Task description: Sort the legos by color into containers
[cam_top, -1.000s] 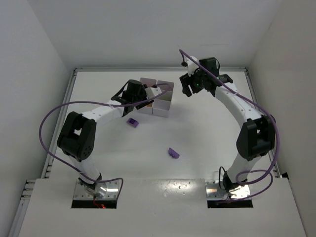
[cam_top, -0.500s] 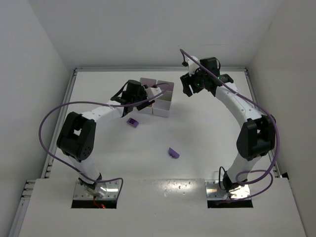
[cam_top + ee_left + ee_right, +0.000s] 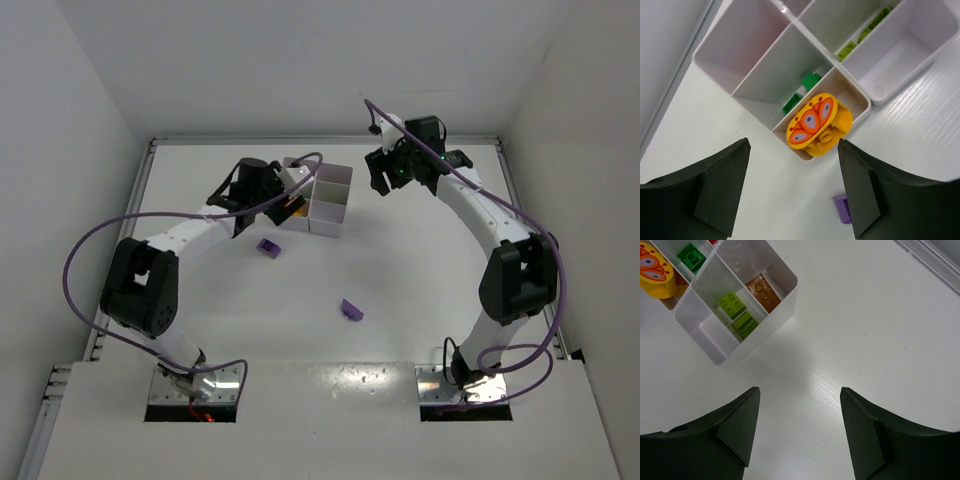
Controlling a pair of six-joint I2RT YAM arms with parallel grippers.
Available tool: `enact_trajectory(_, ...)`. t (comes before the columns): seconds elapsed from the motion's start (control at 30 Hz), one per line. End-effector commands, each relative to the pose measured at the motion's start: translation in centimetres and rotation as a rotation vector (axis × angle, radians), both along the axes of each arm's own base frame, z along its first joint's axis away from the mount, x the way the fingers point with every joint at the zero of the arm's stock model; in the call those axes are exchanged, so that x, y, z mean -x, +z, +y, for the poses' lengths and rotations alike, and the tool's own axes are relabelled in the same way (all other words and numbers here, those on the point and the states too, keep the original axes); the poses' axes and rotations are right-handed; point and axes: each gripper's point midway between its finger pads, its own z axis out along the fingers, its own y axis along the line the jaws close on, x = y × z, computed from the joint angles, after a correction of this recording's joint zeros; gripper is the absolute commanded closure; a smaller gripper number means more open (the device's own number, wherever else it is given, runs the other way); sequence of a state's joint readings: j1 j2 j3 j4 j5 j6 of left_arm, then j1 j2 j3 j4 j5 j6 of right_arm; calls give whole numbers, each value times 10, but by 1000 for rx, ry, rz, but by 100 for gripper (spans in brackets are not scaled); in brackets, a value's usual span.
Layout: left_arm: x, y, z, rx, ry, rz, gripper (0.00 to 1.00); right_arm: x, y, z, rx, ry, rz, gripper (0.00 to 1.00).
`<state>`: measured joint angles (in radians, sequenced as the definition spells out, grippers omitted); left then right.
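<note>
Legos [image 3: 267, 246], probably light, stiff and slick, are wanting a pinch across flat sides; two purple are lying on the worktop [image 3: 420, 280], others in the tray [image 3: 328, 226]. Left fingers [image 3: 722, 182] and right fingers [image 3: 732, 427] are gaping wide, empty.

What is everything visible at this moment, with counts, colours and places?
Tray: one, white, six compartments, far middle of the table.
Printed piece: one, yellow with an orange butterfly print, tray's corner compartment, under the left tool.
Green bricks: two, dark green, compartment beside that.
Lime bricks: at least two, lime, second-row compartment.
Brown brick: one, brown, in the tray near the lime ones.
Purple bricks: two, purple, loose on the table; one beside the tray, another nearer the bases.
Table: one, white.
Cables: two, purple, along the arms.
Arms: two, white and black.
Tools: left tool and right tool, black, both open, empty.
</note>
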<state>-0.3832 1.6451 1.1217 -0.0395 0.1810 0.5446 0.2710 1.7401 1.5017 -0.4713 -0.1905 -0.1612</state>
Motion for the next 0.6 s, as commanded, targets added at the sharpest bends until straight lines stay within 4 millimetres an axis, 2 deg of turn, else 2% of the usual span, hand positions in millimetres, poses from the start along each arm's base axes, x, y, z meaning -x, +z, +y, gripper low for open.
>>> enact_trajectory(0.0, -6, 56, 13, 175, 72, -81, 23, -11, 25, 10, -18, 15, -80, 34)
enact_trajectory(0.1, -5, 83, 28, 300, 146, -84, 25, -9, 23, 10, -3, 41, -79, 34)
enact_trajectory(0.13, 2, 91, 33, 331, 167, -83, 27, -4, 20, 13, -13, 60, -56, 34)
enact_trajectory(0.2, 11, 94, 42, 339, 202, -70, 28, 5, 16, 17, -5, 119, -33, 34)
enact_trajectory(0.23, 18, 105, 44, 352, 204, -79, 30, 23, 8, 26, -31, 200, 30, 34)
enact_trajectory(0.27, 29, 90, 48, 343, 235, -19, 32, 33, 4, 30, -35, 257, 58, 34)
enact_trajectory(0.33, 40, 82, 59, 331, 276, 14, 34, 69, -13, 49, -36, 454, 125, 35)
enact_trajectory(0.37, 52, 65, 60, 312, 278, 70, 34, 99, -28, 50, -19, 518, 227, 35)
enact_trajectory(0.4, 60, 65, 62, 311, 278, 72, 34, 120, -38, 51, 16, 604, 256, 36)
enact_trajectory(0.43, 66, 60, 64, 306, 280, 86, 34, 148, -50, 58, 39, 667, 335, 36)
enact_trajectory(0.47, 71, 51, 68, 291, 296, 103, 34, 168, -65, 57, 57, 704, 394, 36)
enact_trajectory(0.57, 71, 47, 81, 300, 373, 113, 32, 206, -80, 64, 135, 799, 455, 39)
